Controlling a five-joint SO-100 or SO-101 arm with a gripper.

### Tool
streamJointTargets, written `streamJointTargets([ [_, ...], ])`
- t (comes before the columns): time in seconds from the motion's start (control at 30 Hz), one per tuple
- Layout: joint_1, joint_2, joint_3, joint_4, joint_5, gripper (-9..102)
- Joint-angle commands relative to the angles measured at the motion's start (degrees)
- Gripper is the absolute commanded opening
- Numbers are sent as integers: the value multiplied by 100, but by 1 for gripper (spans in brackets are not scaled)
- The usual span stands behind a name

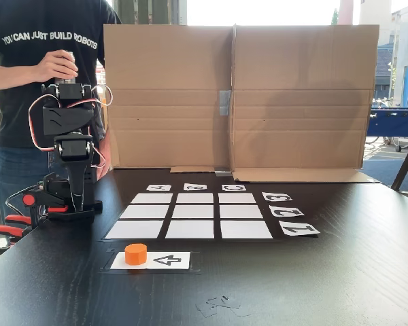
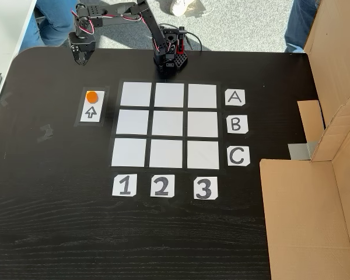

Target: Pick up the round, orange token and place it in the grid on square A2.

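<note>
Token (image 1: 136,253) sits on the left end of a white card with a black arrow (image 1: 167,259), on the near side of the dark table (image 1: 340,272) in a fixed view taken from the table's edge; the arrow points toward it. In a fixed view from above, the token (image 2: 91,96) lies at the far end of the same card (image 2: 91,112), to the left of the grid (image 2: 166,125) and well apart from it.

Seen from above, the labels read plainly: A, B, C run down the right side and 1, 2, 3 along the near edge, so square A2 (image 2: 168,95) is the middle cell of the top row, bare white paper. From the table's edge the letters and numbers appear turned and harder to read.

The arm is folded at the table's edge, with its gripper (image 2: 81,57) pointing down near the table's far left corner. The jaws are together. A person's hand (image 1: 54,66) is behind the top of the arm in the low view, in front of a cardboard screen (image 1: 238,95).
</note>
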Motion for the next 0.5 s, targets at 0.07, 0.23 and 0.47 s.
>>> streamJointTargets([
  [0.07, -167, -211, -316, -18, -158, 0],
  [0.23, -316, -448, -343, -44, -791, 0],
  [0.47, -448, -773, -562, -18, -1617, 0],
])
